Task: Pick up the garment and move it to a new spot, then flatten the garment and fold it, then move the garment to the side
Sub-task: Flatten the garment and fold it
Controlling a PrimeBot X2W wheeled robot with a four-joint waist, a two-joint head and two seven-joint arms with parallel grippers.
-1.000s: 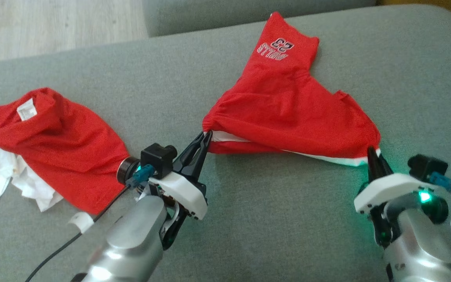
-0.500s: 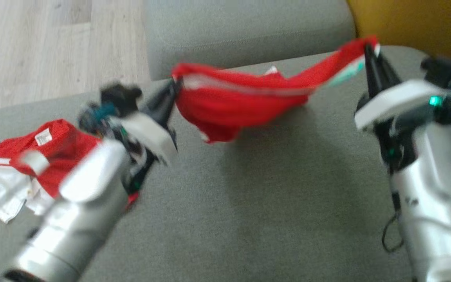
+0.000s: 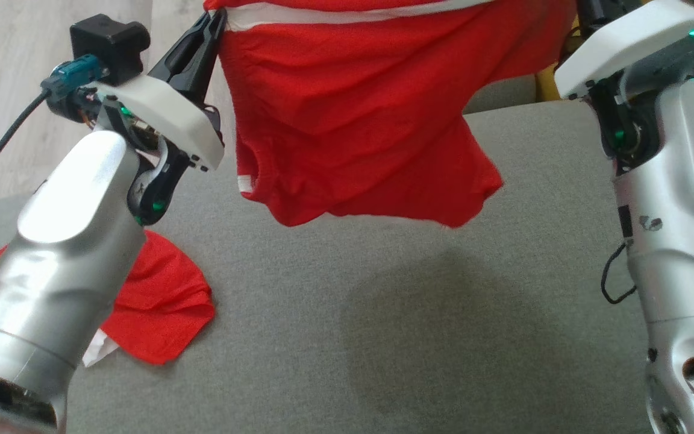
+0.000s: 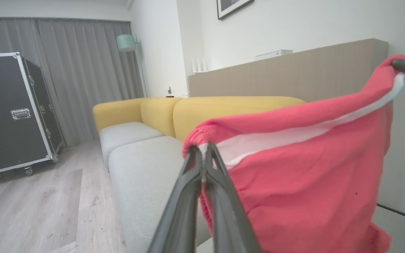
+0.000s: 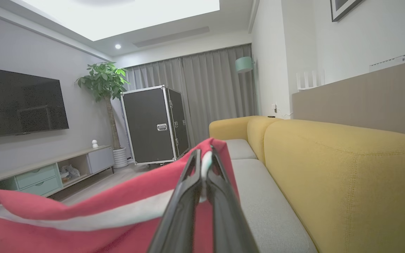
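Observation:
A red garment (image 3: 353,120) with a white waistband stripe hangs in the air above the grey cushion (image 3: 383,337), stretched between both grippers. My left gripper (image 3: 217,21) is shut on its left top corner; in the left wrist view the fingers (image 4: 195,165) pinch the gathered band of the garment (image 4: 294,182). At the garment's other top corner my right gripper (image 5: 204,154) is shut on the white and red edge (image 5: 118,211). The garment's lower hem hangs free, clear of the cushion.
A second red and white garment (image 3: 166,301) lies on the cushion at the lower left, partly behind my left forearm. A yellow sofa back (image 5: 329,158) runs along the right. A black flight case (image 4: 9,112) stands on the wood floor (image 4: 47,211).
Both arms have risen and lifted the red garment off the cushion, so it now hangs spread between them. The head camera's view has shifted too.

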